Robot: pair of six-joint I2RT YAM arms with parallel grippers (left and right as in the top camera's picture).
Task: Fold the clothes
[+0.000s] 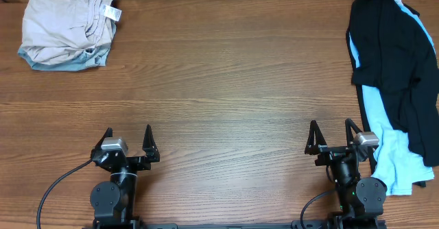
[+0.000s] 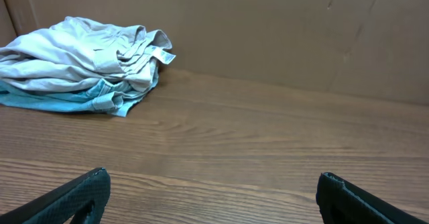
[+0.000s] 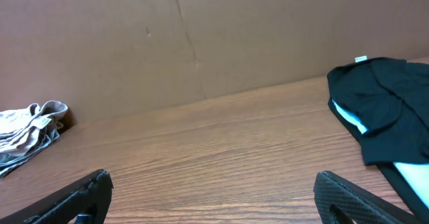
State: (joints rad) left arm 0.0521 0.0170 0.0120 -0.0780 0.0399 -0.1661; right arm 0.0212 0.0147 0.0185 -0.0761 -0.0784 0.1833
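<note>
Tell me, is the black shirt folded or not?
Not folded: the black shirt lies loose and rumpled, partly over a light blue shirt.

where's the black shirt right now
In the overhead view the black shirt lies at the far right edge of the table, spread over the light blue T-shirt, beyond the right claw.

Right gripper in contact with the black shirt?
Apart. There is clear air between the open right gripper and the black shirt. The right wrist view shows the same gap.
</note>
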